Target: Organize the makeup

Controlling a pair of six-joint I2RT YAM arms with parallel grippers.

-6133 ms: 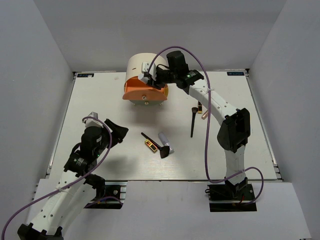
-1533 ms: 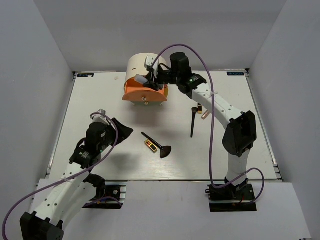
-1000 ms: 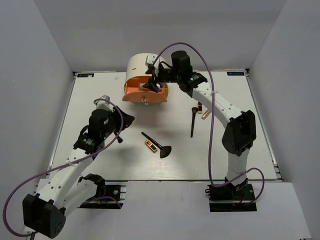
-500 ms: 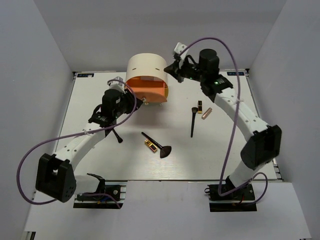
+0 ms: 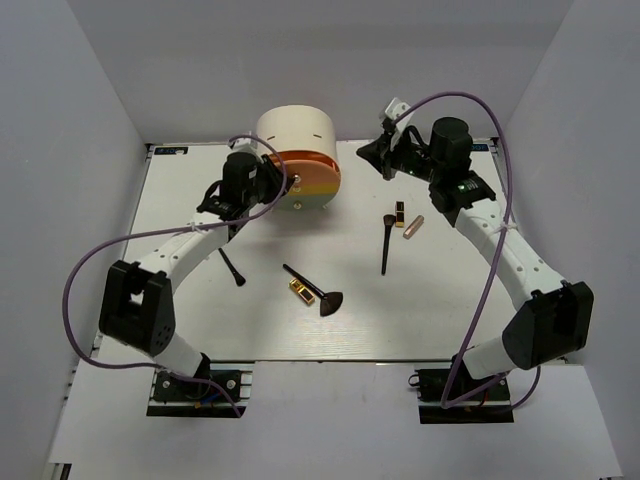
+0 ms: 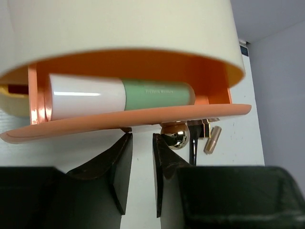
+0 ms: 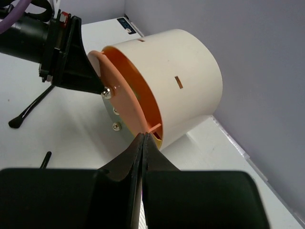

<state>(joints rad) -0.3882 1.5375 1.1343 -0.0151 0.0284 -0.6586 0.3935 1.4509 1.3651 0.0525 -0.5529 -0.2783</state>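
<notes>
A mint-green tube (image 6: 157, 93) with a white cap lies in the orange drawer (image 6: 119, 125) of the cream box (image 5: 295, 135), and the drawer stands partly out. My left gripper (image 5: 268, 183) (image 6: 142, 143) is at the drawer front, narrowly open with nothing between its fingers; its right finger touches the gold knob (image 6: 175, 136). My right gripper (image 5: 375, 152) (image 7: 143, 138) is shut and empty, to the right of the box. On the table lie a thin brush (image 5: 232, 268), a fan brush (image 5: 318, 293), a gold-and-red lipstick (image 5: 298, 291), another black brush (image 5: 385, 242), a second lipstick (image 5: 399, 213) and a pinkish stick (image 5: 413, 227).
The cream box (image 7: 181, 71) stands at the back middle of the white table (image 5: 180, 330), with two lower drawer knobs (image 7: 115, 126) showing. Grey walls close in the back and both sides. The left arm (image 5: 170, 245) stretches over the left half.
My left arm has swung up to the drawer front and the drawer has gone further in. My right gripper has pulled away to the right of the box.
</notes>
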